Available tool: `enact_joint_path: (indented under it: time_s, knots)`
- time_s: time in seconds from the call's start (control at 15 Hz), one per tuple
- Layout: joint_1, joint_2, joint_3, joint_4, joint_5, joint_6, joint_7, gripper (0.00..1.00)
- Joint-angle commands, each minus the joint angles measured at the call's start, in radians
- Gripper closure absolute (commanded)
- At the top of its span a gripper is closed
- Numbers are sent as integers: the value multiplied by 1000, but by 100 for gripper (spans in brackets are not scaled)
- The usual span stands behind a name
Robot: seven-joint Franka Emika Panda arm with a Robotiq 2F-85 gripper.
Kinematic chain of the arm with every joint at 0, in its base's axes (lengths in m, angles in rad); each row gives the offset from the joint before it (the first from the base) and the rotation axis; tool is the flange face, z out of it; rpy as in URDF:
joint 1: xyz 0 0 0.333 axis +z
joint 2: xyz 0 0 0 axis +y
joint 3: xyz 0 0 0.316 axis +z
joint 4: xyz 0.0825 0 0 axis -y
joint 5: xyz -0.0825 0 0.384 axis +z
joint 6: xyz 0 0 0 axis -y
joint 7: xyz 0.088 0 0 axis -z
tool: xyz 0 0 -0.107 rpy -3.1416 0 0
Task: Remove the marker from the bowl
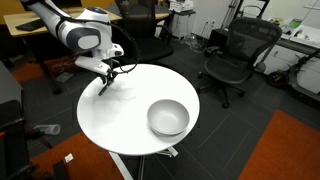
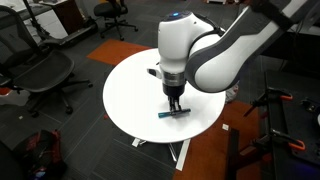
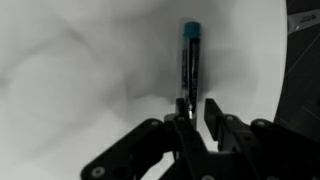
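The teal-blue marker [image 2: 172, 114] lies flat on the white round table [image 2: 130, 90], outside the bowl. In the wrist view the marker [image 3: 190, 55] points away from me, teal end far. Its near end lies against the inner face of one finger. My gripper [image 3: 198, 105] stands just over it with a visible gap to the other finger, slightly open. It shows in both exterior views [image 1: 104, 88] [image 2: 175, 106], low over the table. The whitish bowl [image 1: 168, 118] stands empty on the table's other side, well apart from the gripper. My arm hides it in an exterior view.
The table edge [image 3: 283, 70] runs close beside the marker, with dark floor beyond. Black office chairs [image 1: 235, 50] [image 2: 45, 75] stand around the table. An orange carpet patch [image 1: 285, 150] lies on the floor.
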Motion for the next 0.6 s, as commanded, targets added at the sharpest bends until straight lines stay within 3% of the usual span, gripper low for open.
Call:
enact_joint_path:
  time_s: [0.0,0.4,0.53]
  knots:
    - [-21,-4,17,7,-6,24,-17,44]
    - [-29,-107,35,-19,8,-1,-7,1]
    - [-24,-142,33,-27,7,-3,-4,0]
